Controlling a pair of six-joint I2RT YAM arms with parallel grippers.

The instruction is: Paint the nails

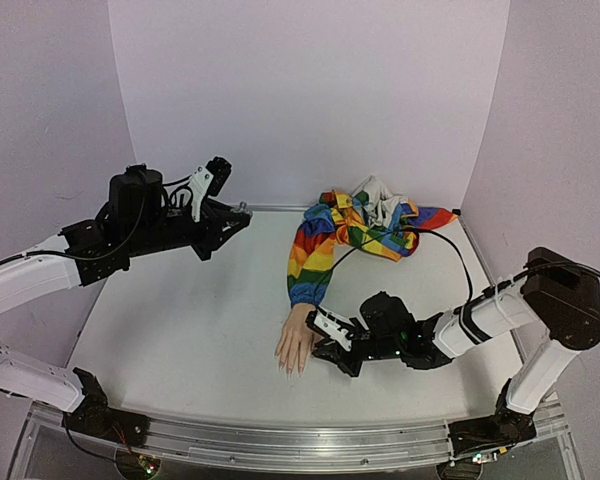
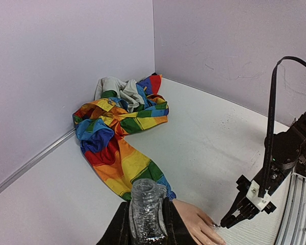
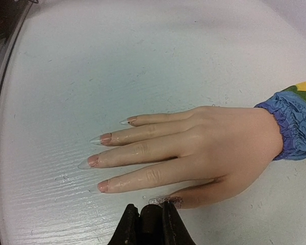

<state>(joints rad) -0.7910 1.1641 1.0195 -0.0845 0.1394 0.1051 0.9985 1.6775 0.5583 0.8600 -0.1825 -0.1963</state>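
A small transparent bottle (image 2: 145, 204) is pinched between the two dark fingers of the left hand (image 2: 145, 232), which is held high above the far left part of the white tabletop (image 1: 180, 330). The bottle stands upright with its mouth open. A clear content with fine glitter specks is seen in its neck. How full it is cannot be told, because the lower part is cut off by the picture edge.

The pale skin-toned mannequin hand (image 3: 209, 143) is laid palm down on the tabletop, near the front edge and about midway from left to right, with its fingers stretched toward the arm bases. Its wrist is covered by the blue cuff of a rainbow-striped sleeve (image 3: 296, 120). The nails (image 3: 93, 161) are long and pointed: on each of the four fingers a pink part and a transparent tip are seen. Shiny, wet-looking streaks are seen along the fingers, and a glittery patch is seen on the thumb nail (image 3: 166, 200).

The right hand (image 3: 148, 217) is placed low, just beside the thumb. Its fingers are pressed onto a small dark piece (image 3: 149, 224) between them, and what this piece is cannot be told. Whether the thumb nail is touched cannot be told either.
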